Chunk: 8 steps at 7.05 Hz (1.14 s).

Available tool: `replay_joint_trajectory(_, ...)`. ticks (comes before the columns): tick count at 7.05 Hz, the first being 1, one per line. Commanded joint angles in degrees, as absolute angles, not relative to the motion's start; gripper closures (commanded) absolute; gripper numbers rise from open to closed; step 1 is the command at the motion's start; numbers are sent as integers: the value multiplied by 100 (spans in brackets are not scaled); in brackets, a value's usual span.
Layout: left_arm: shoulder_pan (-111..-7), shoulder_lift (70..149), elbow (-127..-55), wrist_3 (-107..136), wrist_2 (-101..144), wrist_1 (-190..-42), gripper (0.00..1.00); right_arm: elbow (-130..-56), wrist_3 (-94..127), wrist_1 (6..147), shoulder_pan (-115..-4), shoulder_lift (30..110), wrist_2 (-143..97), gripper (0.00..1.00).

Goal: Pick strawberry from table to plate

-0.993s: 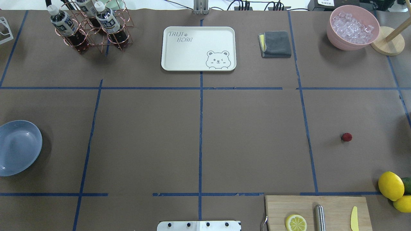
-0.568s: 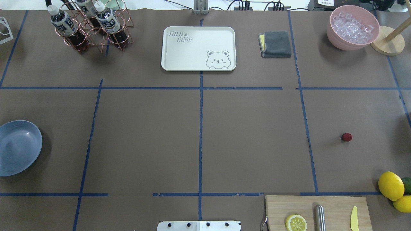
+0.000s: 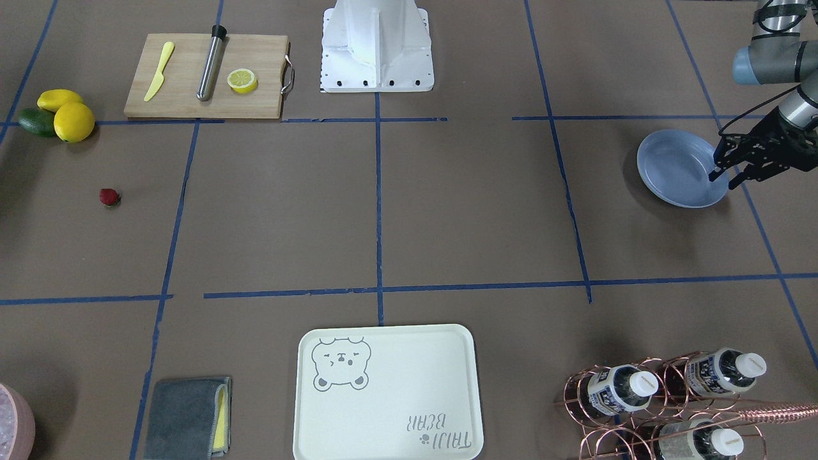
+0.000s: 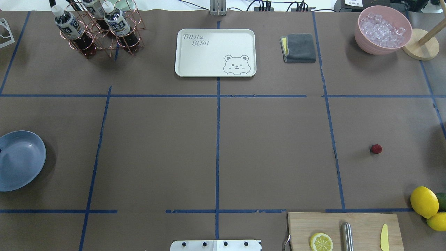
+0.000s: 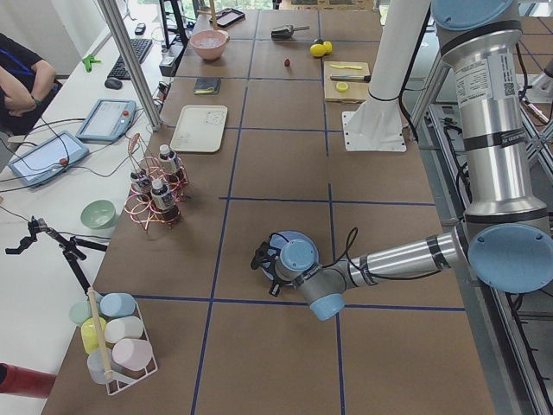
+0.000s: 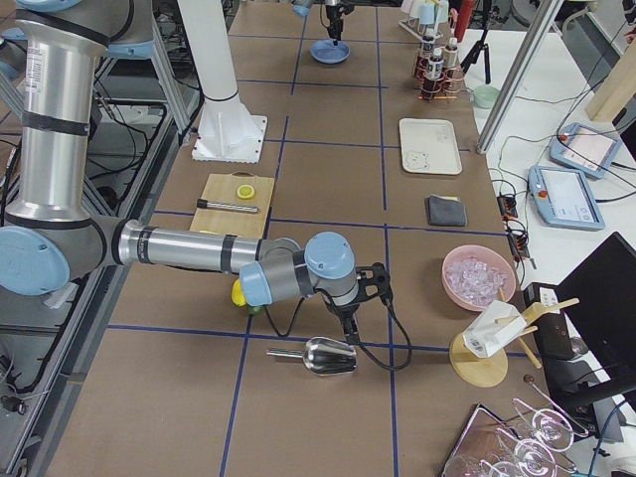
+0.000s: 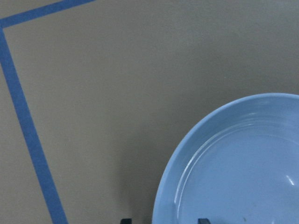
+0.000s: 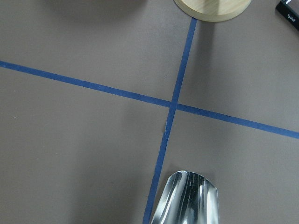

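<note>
On the right side of the table (image 4: pixel 271 139) lies the strawberry (image 4: pixel 376 149), far from the plate (image 4: pixel 21 164) at the left. The left gripper (image 3: pixel 724 180) hangs over the plate's rim, jaws about half open. The right gripper (image 6: pixel 350 320) is open.

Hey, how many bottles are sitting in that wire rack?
3, all in the rack at the far left corner of the table: one bottle nearest the tray, one toward the left end, one at the far edge. None seems hidden.
</note>
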<state>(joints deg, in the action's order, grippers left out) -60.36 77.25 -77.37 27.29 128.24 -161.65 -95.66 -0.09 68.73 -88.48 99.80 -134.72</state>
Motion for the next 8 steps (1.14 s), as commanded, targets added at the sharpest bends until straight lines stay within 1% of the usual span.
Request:
replay_joint_trajectory(1, -6021, 7726, -7752, 2734, 12823, -16251, 100, -9580, -9, 6873, -8851, 9984, -13474, 0)
replay_joint_trajectory(3, -6021, 7787, -8058, 2795, 12841, -16243, 100, -9571, -9, 6873, -8851, 10019, -13474, 0)
replay_joint_trajectory(4, -6021, 7857, -8460, 3012, 12884, -15955, 100, -9589, -9, 6873, -8851, 10063, -13474, 0)
replay_joint_trajectory(5, -6003, 8058, -9273, 3363, 12885, -15012, 100, -9589, -9, 6873, -8851, 10072, -13474, 0)
replay_joint_trajectory(6, -5881, 8373, -10003, 3636, 12867, -14028, 100, -9589, -9, 6873, -8851, 10072, -13474, 0)
replay_joint_trajectory(7, -5549, 8959, -10193, 4326, 12798, -13688, 100, -9580, 0, 6873, -8851, 10072, -13474, 0)
replay_joint_trajectory(8, -5024, 9626, -10091, 5133, 12466, -13624, 100, -9571, 0, 6873, -8851, 10072, -13474, 0)
